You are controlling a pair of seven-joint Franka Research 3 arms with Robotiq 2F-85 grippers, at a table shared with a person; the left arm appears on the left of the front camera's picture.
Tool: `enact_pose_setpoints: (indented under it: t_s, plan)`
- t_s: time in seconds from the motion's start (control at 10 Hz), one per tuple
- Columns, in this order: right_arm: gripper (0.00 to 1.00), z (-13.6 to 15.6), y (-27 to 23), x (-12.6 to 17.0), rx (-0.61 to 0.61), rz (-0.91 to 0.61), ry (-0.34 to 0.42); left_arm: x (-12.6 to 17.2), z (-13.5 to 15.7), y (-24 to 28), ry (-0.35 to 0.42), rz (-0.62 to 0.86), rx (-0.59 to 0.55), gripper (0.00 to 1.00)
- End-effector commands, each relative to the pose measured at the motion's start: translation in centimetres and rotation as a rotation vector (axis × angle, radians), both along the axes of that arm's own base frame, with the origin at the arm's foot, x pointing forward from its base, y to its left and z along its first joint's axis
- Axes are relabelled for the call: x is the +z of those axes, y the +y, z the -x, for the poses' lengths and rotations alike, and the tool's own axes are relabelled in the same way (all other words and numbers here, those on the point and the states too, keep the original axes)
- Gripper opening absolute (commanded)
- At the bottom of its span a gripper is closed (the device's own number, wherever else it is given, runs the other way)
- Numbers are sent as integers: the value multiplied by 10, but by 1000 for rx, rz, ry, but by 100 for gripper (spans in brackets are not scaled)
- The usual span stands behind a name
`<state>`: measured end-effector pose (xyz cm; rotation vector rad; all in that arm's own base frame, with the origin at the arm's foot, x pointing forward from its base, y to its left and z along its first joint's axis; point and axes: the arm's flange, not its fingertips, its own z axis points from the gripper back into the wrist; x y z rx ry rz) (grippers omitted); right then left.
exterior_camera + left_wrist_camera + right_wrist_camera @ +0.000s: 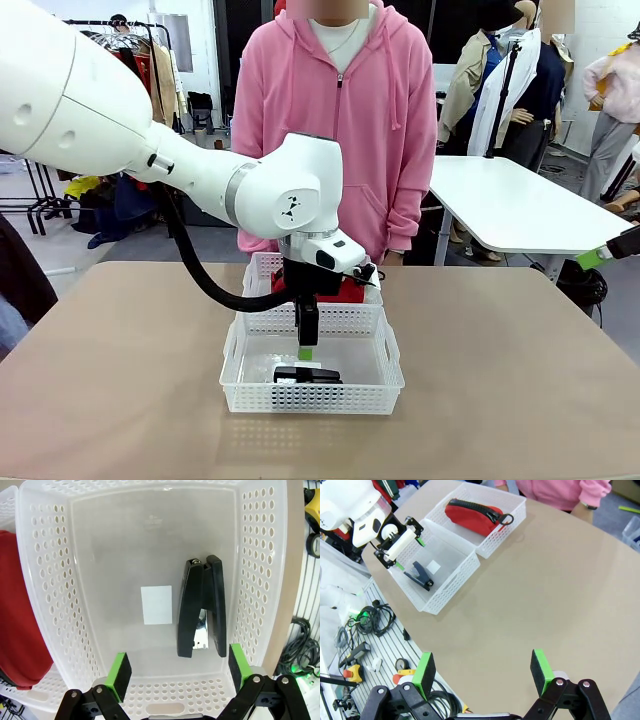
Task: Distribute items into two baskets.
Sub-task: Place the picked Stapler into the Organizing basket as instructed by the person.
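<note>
Stapler [201, 607], small and black, lies on the floor of the near basket [232, 372], close to the basket's near wall, in the front view. From the left wrist view it lies on its side beside one long perforated wall, slightly sprung open with metal showing; a white label [156, 604] sits on the floor just beside it.

Red pouch [473, 516] lies in the far basket [516, 513], black zip up. The two baskets touch side by side mid-table, the far one toward the person's edge.

Left gripper [178, 671] hangs over the near basket, above the stapler, jaws spread wide, nothing between the green pads [119, 669].

Right gripper [483, 672] is well apart from the baskets, over bare table [560, 590] near its right edge, jaws wide apart, holding nothing.

Person in a pink hoodie [345, 120] stands at the far edge.
</note>
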<state>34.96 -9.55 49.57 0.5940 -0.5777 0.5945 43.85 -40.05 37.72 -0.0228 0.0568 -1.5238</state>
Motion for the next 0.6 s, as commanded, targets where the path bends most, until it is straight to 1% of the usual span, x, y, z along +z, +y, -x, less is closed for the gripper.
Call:
enact_pose_setpoints:
  t_s: [0.0, 0.5]
  plan:
    - [100, -1, 1, 1, 2, -19, -11, 2, 0, 0, -6, 5, 0, 100]
    - [100, -1, 1, 1, 2, -19, -11, 2, 0, 0, -6, 5, 0, 100]
